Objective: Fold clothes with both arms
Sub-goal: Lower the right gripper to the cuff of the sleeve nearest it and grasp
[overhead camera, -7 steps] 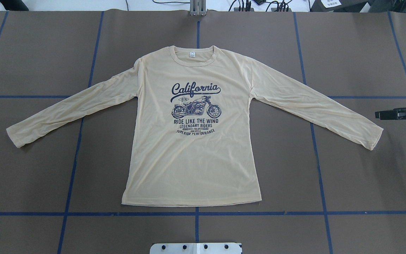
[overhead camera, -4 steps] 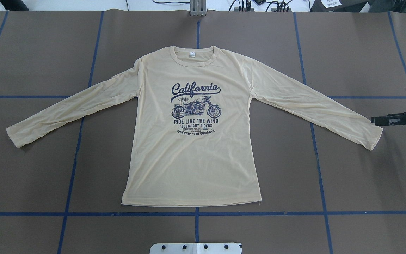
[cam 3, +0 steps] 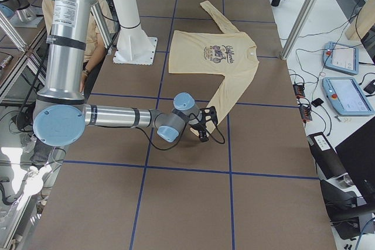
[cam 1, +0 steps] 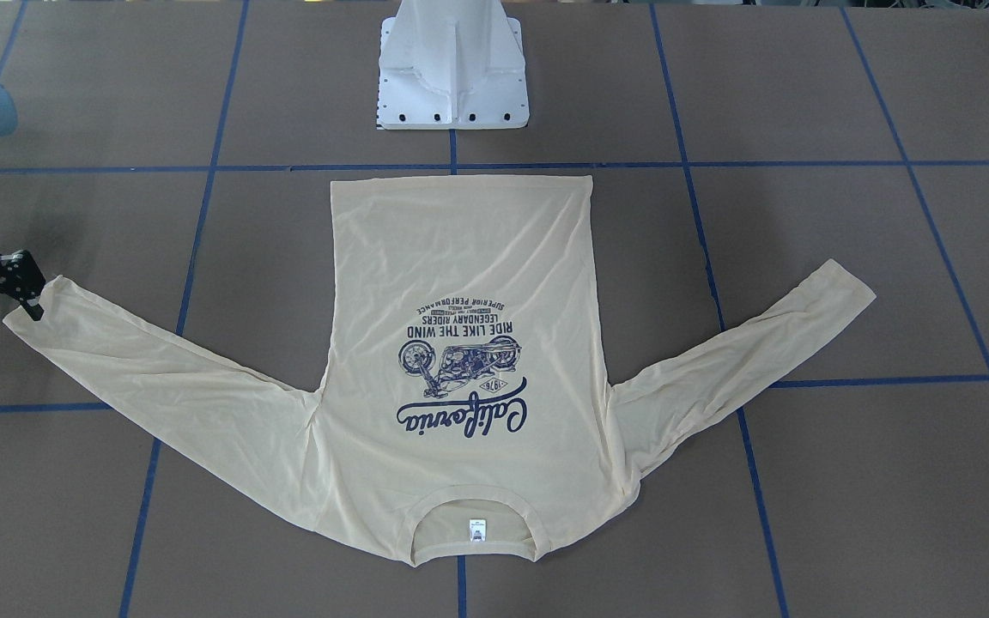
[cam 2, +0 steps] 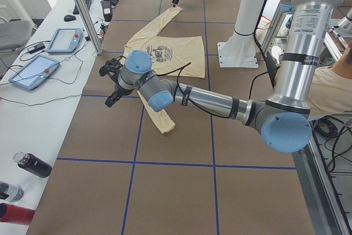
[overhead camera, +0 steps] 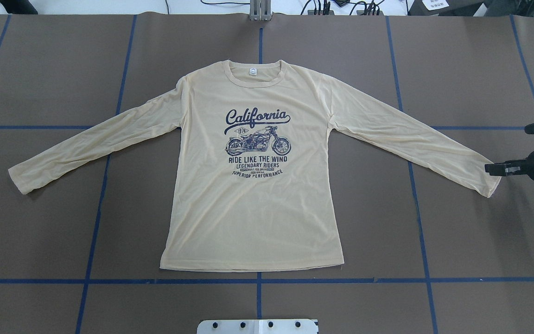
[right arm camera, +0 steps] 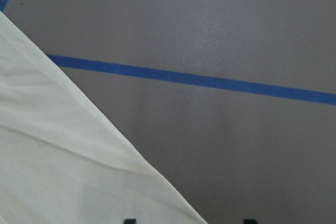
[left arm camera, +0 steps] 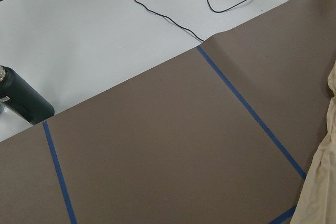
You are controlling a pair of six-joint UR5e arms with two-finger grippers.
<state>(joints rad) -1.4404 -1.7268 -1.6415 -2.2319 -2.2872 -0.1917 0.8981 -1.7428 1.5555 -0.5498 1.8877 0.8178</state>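
Right end effector (overhead camera: 493, 168) advanced to T-shirt (overhead camera: 257, 208) cuff, jaws apart, empty; left end effector (cam 2: 110, 83) wide open.

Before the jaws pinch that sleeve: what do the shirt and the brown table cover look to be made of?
The T-shirt looks like thin, matte knit fabric, perhaps cotton or a blend: it lies limp with soft, shallow creases. The table cover looks like a brown, matte, paper-like sheet: in the left wrist view it buckles into a stiff ridge near its edge.
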